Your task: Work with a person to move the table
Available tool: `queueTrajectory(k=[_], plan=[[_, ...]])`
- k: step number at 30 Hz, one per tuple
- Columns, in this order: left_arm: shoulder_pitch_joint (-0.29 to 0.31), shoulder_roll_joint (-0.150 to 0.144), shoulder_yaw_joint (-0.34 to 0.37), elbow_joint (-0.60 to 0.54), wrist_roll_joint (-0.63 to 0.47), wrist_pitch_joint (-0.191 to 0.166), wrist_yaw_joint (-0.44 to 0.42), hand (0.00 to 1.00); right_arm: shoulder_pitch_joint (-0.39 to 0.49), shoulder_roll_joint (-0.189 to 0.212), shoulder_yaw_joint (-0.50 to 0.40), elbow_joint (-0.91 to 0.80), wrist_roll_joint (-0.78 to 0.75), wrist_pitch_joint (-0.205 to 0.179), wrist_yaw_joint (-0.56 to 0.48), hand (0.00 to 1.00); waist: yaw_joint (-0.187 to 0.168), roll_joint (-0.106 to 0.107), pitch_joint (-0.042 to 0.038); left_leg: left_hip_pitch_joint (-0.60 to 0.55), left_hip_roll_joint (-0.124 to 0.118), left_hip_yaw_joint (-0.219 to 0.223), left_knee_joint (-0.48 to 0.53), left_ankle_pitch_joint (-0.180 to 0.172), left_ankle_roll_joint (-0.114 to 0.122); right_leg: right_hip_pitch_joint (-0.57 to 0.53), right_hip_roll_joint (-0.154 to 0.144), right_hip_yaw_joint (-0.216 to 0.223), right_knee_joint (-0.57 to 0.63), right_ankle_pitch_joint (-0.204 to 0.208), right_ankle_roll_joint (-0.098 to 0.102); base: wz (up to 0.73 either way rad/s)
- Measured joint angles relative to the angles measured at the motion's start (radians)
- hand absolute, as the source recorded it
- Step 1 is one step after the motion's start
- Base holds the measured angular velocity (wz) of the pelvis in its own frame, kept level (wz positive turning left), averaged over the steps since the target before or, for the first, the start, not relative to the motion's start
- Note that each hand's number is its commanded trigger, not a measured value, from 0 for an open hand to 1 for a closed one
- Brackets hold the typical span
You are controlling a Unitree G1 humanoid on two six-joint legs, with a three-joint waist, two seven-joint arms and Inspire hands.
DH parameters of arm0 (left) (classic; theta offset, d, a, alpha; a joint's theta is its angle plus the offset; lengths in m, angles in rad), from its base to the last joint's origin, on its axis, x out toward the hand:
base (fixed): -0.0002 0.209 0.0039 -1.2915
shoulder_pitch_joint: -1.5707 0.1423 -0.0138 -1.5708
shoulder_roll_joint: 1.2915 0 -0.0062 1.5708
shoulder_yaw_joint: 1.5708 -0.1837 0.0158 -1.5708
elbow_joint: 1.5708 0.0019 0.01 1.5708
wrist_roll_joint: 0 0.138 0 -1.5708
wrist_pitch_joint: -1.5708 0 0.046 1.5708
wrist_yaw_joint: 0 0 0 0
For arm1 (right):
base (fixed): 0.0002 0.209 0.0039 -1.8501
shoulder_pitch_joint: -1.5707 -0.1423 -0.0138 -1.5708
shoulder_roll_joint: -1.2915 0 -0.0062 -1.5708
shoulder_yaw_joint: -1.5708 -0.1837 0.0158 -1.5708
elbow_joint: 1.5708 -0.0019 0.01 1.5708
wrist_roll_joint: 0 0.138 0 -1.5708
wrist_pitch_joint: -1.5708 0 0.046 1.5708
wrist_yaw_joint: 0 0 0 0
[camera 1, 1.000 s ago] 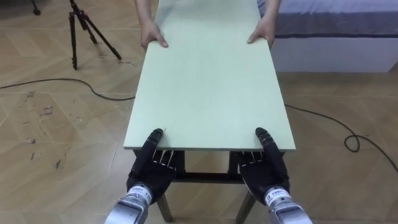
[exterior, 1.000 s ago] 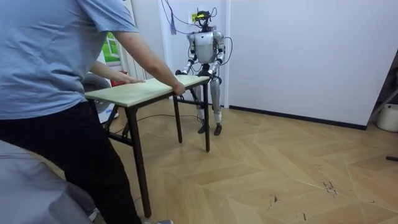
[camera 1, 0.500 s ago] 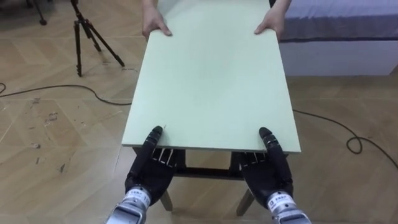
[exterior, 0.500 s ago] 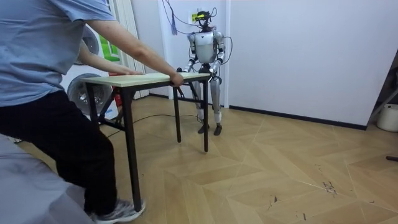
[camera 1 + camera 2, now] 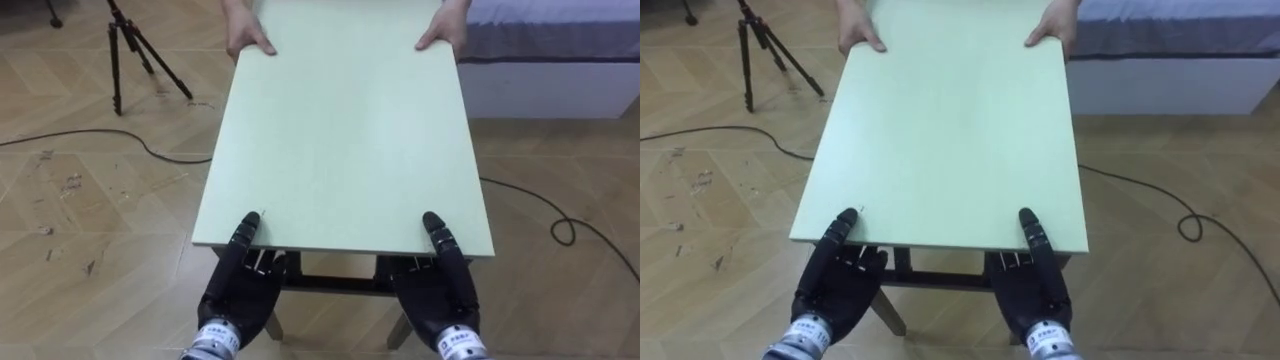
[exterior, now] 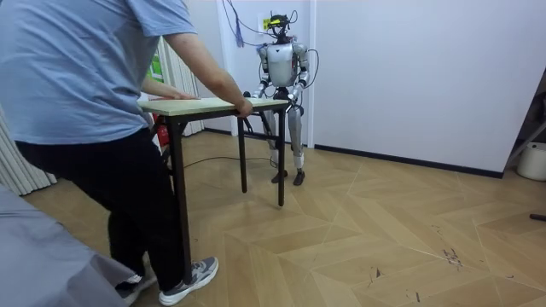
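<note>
**Operator:** Where's the load, and what have the hands got?

**Observer:** Pale green rectangular table with dark legs [image 5: 345,140], centre frame, dead ahead of you. Its near short edge crosses the lower frame. Left hand [image 5: 238,285] is at lower left and right hand [image 5: 437,285] at lower right, one by each near corner. On each, the thumb lies on top of the board and the fingers tuck beneath, clamping the edge.

**Operator:** Long axis?

**Observer:** It runs bottom to top of frame, straight away from you. The person's hands [image 5: 248,42] hold the two long edges at the top of the frame. In the room view you stand at the end by the white wall, and the person is at the other end.

**Operator:** Which hand leads?

**Observer:** Neither. Both sit level on the near edge, evenly off the centreline. My judgement is that the carry goes along that axis, so you should match the person's pace with both arms together. An uneven pull would likely swing the top.

**Operator:** Hazards?

**Observer:** Black tripod [image 5: 125,55] at upper left, well apart from the table. White bed with grey-blue cover [image 5: 550,45] at upper right, near the far right corner.
</note>
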Motion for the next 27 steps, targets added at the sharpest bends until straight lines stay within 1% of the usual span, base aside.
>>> queueTrajectory(k=[5,9,12,14,17,19,24,27], plan=[[0.034,0.000,-0.004,0.000,0.000,0.000,-0.034,1.00,0.036,-0.012,0.009,-0.026,-0.017,-0.005,0.017,1.00,0.005,0.000,0.0003,-0.013,-0.001,0.001,0.002,0.000,0.000,-0.012,-0.001,-0.006,0.003,0.000,0.000,0.04],[0.043,0.000,-0.006,-0.001,0.000,-0.001,-0.038,1.00,0.045,-0.019,0.020,-0.032,-0.014,-0.010,0.018,1.00,0.006,-0.003,0.0018,-0.016,-0.001,0.001,0.008,0.000,0.000,-0.015,-0.003,-0.006,0.004,0.001,0.000,0.00],[0.059,0.000,-0.011,-0.014,0.000,-0.002,-0.038,1.00,0.050,-0.019,0.028,-0.032,-0.013,-0.022,0.021,1.00,0.003,-0.003,0.0018,-0.026,-0.001,0.002,0.013,0.000,0.000,-0.020,-0.003,-0.006,0.005,0.002,0.000,0.00],[0.075,0.001,-0.015,-0.034,0.000,-0.013,-0.038,1.00,0.051,-0.024,0.038,-0.036,-0.011,-0.027,0.030,1.00,-0.001,-0.003,0.0017,-0.042,0.001,0.002,0.022,0.000,0.000,-0.035,-0.003,-0.007,0.012,0.007,-0.002,0.00],[0.077,0.002,-0.022,-0.035,0.000,-0.035,-0.039,1.00,0.051,-0.027,0.052,-0.039,-0.005,-0.034,0.037,1.00,-0.001,-0.004,0.0020,-0.052,0.001,0.002,0.024,0.000,0.000,-0.047,-0.002,-0.007,0.018,0.007,-0.003,0.00],[0.081,0.002,-0.023,-0.036,0.000,-0.039,-0.042,1.00,0.052,-0.034,0.063,-0.039,0.004,-0.038,0.039,1.00,-0.001,-0.004,0.0024,-0.052,0.001,0.002,0.025,0.000,0.000,-0.047,-0.003,-0.007,0.018,0.007,-0.003,0.00],[0.084,0.005,-0.027,-0.036,0.000,-0.048,-0.043,1.00,0.057,-0.036,0.074,-0.039,0.009,-0.045,0.047,1.00,-0.003,-0.011,0.0035,-0.060,0.001,-0.004,0.033,0.000,0.000,-0.047,-0.004,-0.012,0.018,0.007,-0.003,0.02],[0.086,0.011,-0.043,-0.044,-0.001,-0.054,-0.043,1.00,0.074,-0.036,0.077,-0.039,0.027,-0.060,0.065,1.00,-0.003,-0.020,0.0036,-0.085,-0.001,-0.011,0.058,0.000,-0.001,-0.050,-0.010,-0.026,0.018,0.004,-0.003,0.15]])
